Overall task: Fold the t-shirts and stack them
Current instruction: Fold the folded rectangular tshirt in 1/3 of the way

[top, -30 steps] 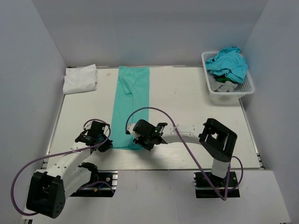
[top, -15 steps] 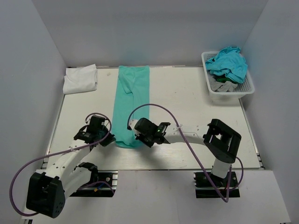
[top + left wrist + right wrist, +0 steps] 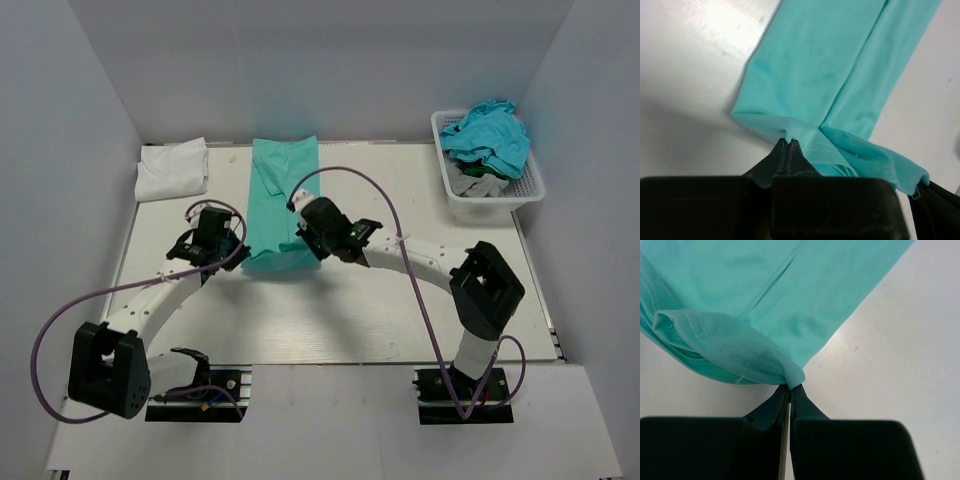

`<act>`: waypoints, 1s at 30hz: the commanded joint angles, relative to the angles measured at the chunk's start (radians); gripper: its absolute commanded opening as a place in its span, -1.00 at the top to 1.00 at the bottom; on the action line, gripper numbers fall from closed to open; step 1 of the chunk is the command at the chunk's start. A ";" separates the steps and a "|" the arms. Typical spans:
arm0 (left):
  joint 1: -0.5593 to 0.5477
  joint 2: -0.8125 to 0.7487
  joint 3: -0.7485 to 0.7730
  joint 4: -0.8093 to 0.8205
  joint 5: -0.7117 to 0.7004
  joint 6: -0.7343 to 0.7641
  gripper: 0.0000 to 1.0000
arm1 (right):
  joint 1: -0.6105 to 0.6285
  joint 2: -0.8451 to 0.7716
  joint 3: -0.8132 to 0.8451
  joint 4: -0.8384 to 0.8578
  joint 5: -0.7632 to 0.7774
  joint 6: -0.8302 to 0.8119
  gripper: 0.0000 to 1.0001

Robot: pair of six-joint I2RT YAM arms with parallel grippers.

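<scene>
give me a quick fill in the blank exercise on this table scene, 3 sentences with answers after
1. The left gripper and the right gripper are each ____ on the near hem of the mint t-shirt.
2. The folded white t-shirt lies at the far ____ corner of the table.
3. The turquoise t-shirts are piled in the white ____ at the far right.

Missing words: shut; left; basket

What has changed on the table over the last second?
The left gripper and the right gripper closed on the near hem corners of the mint t-shirt and carried them toward the far edge, so the strip starts folding over itself. The white t-shirt and the basket with turquoise t-shirts stayed in place.
</scene>
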 commanded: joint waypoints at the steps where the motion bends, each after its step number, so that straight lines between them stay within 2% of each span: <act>1: 0.012 0.037 0.107 0.055 -0.083 0.037 1.00 | -0.046 0.025 0.088 0.021 0.025 -0.017 1.00; 7: 0.023 0.120 0.227 0.116 -0.159 0.080 1.00 | -0.111 0.085 0.204 0.024 0.011 -0.074 1.00; 12: 0.045 0.206 0.308 0.159 -0.168 0.114 1.00 | -0.141 0.144 0.289 0.036 -0.047 -0.101 1.00; 23: 0.083 0.438 0.466 0.283 -0.094 0.181 1.00 | -0.212 0.309 0.462 0.037 -0.039 -0.135 1.00; 30: 0.103 0.573 0.570 0.283 -0.039 0.181 1.00 | -0.258 0.410 0.559 0.022 -0.076 -0.135 1.00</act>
